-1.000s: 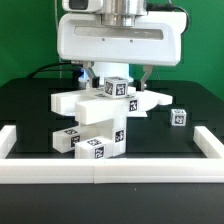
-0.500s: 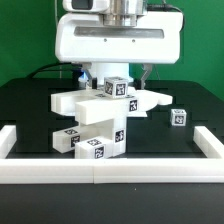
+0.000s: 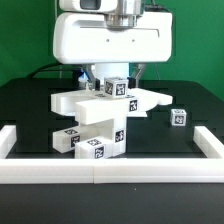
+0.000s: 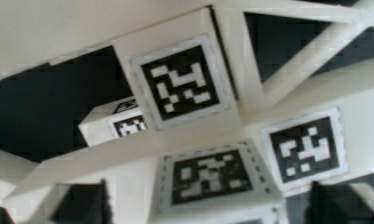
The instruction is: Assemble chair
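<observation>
The chair (image 3: 100, 115) is set mid-bench (image 3: 30, 110). The hand (image 3: 118, 77) is held just above the chair, fingers (image 3: 89, 74) spread wide astride its top block (image 3: 117, 88). A cube (image 3: 178, 117) is seen apart, on the exterior view's right of the chair.

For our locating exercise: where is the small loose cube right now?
The loose cube sits on the black table at the exterior view's right, apart from the stacked chair pieces, behind the border rail.
</observation>
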`<state>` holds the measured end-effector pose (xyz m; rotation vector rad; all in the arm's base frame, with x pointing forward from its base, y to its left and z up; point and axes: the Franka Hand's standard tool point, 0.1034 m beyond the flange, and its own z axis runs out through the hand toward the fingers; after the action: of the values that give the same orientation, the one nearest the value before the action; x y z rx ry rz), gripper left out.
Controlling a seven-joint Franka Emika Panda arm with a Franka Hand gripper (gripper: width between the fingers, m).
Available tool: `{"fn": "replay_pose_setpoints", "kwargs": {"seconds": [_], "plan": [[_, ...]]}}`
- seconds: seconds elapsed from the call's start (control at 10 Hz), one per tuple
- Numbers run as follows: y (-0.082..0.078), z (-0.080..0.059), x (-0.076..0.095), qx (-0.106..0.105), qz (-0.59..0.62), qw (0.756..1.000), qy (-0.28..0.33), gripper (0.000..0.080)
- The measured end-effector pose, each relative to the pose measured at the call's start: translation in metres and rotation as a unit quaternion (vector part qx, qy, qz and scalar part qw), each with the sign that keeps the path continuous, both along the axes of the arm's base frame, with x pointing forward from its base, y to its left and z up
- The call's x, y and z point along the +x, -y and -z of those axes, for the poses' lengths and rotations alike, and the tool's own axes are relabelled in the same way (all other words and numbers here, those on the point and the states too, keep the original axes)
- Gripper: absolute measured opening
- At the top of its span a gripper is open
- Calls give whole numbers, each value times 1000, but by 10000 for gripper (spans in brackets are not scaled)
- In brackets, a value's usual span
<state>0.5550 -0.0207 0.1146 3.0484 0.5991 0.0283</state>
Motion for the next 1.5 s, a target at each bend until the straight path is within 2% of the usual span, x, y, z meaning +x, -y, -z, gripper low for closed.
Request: {"fn": "replay_pose_setpoints", "kwargs": {"seconds": [0.1, 0.2, 0.5, 1.0, 1.5], "plan": [[0, 0, 0, 0, 7, 1000, 0, 382], [0, 0, 0, 0, 7, 1000, 0, 283], [0, 0, 0, 1, 26, 1000, 1, 284], [0, 0, 0, 5, 185, 983, 5, 284], [-1, 0, 0, 10, 375, 927, 11, 284]]}}
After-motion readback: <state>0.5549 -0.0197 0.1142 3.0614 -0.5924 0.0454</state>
